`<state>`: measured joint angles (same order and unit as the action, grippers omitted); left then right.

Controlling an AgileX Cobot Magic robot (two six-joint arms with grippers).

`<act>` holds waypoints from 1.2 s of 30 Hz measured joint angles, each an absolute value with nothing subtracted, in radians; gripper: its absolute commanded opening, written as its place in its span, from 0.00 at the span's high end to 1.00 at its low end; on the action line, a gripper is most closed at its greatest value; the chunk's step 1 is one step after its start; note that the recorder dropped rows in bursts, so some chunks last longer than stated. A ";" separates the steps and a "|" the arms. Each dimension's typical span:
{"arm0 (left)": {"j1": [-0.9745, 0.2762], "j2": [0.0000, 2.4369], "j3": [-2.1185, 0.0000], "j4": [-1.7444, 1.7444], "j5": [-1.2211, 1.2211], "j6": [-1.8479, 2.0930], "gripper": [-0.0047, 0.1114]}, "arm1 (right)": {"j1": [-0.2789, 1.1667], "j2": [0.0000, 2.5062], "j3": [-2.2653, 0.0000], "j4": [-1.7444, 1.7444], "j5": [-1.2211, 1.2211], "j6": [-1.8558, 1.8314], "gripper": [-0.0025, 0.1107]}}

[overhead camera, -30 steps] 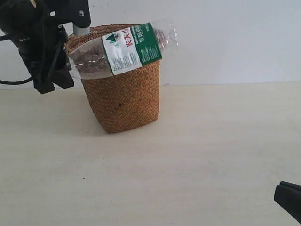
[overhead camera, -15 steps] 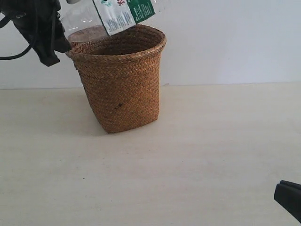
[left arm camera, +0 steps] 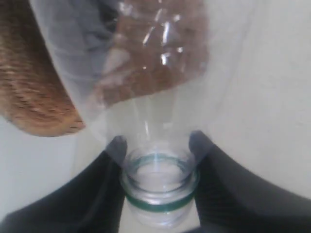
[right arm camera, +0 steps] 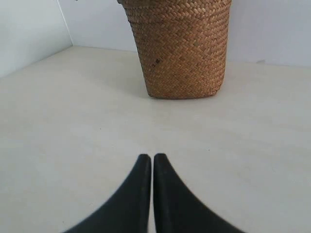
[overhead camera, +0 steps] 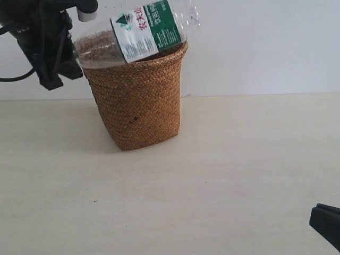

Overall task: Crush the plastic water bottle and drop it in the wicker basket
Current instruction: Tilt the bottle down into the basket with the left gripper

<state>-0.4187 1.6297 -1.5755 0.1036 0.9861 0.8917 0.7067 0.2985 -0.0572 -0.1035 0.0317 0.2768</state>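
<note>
The plastic water bottle (overhead camera: pixel 149 29) lies nearly level across the top of the wicker basket (overhead camera: pixel 135 103), its base out past the basket's right rim. My left gripper (overhead camera: pixel 74 53) is left of the rim, shut on the bottle's neck. In the left wrist view, the black fingers (left arm camera: pixel 114 150) clamp the clear bottle (left arm camera: pixel 158 182) just above its green ring; the mouth shows no cap. The basket (left arm camera: pixel 34 92) shows behind it. My right gripper (overhead camera: pixel 325 223) hangs still above the table's front right. Its jaws are shut and empty (right arm camera: pixel 153 158), pointing at the basket (right arm camera: pixel 180 48).
The basket stands on a pale tabletop (overhead camera: pixel 223 170) close to a white back wall (overhead camera: pixel 265 42). A black cable (overhead camera: pixel 16 79) hangs from the left arm at the far left edge.
My left gripper lifted the bottle from in front of the basket's upper wall to above the rim, then lowered it slightly toward the opening. The right gripper has not moved.
</note>
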 measured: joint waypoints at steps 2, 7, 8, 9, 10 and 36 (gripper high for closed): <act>-0.417 1.630 -1.575 0.149 0.910 0.892 0.93 | 0.707 0.299 -0.057 -0.103 0.032 0.277 0.98; -0.389 1.641 -1.575 0.158 0.902 0.892 0.93 | 0.707 0.299 -0.057 -0.103 0.032 0.277 0.98; -0.384 1.649 -1.575 0.147 0.934 0.892 0.93 | 0.707 0.299 -0.057 -0.103 0.032 0.277 0.98; -0.377 1.657 -1.575 0.133 0.971 0.892 0.93 | 0.707 0.299 -0.057 -0.103 0.032 0.277 0.98; -0.374 1.667 -1.575 0.116 1.008 0.892 0.93 | 0.707 0.299 -0.057 -0.103 0.032 0.277 0.98; -0.372 1.707 -1.590 -0.191 1.213 0.850 0.92 | 0.707 0.299 -0.057 -0.103 0.032 0.279 0.98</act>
<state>-0.3717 1.7072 -1.5899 -0.1908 1.2134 0.8498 0.7067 0.2985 -0.0572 -0.1035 0.0317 0.2785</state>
